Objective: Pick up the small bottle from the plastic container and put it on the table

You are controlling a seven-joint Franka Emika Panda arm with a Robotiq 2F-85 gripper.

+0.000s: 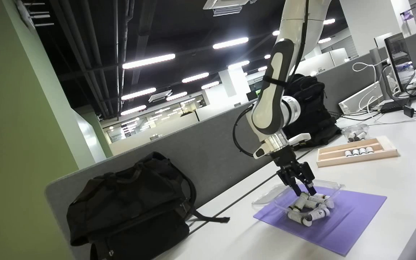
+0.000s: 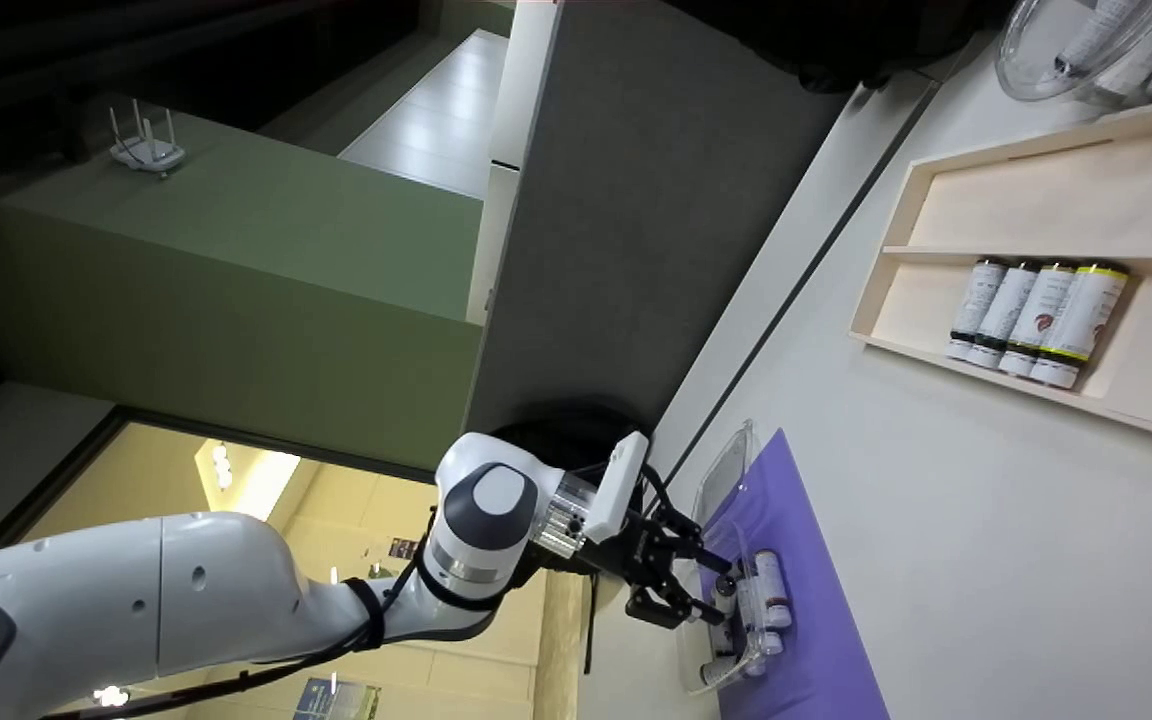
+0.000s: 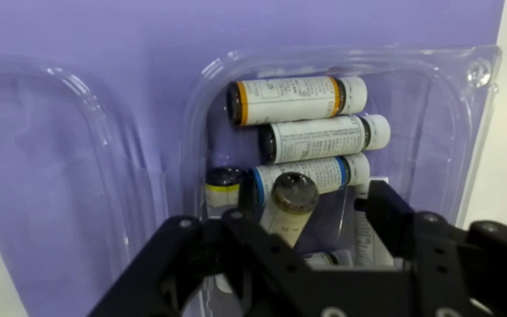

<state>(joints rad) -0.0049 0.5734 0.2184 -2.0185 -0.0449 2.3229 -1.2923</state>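
The clear plastic container (image 1: 338, 186) stands on a purple mat (image 1: 363, 209) and holds several small white-labelled bottles. In the wrist view the container (image 3: 412, 57) has three bottles lying side by side at its top. One small bottle (image 3: 291, 213) tilts up, its dark base towards the camera, between the spread fingers of my gripper (image 3: 313, 193). A bottle with a yellow band (image 3: 223, 193) is left of the left fingertip. In both exterior views my gripper (image 1: 305, 192) (image 2: 721, 592) is open, fingertips low over the bottles. The left finger hides part of the tilted bottle.
The white table (image 2: 986, 500) carries a wooden tray (image 2: 1036, 205) with several bottles. A second clear tub (image 1: 355, 130) with bottles is behind it. The container's open lid half (image 3: 73, 88) lies beside it. Backpacks (image 1: 132, 206) (image 1: 307, 108) stand by the grey partition (image 1: 215, 144).
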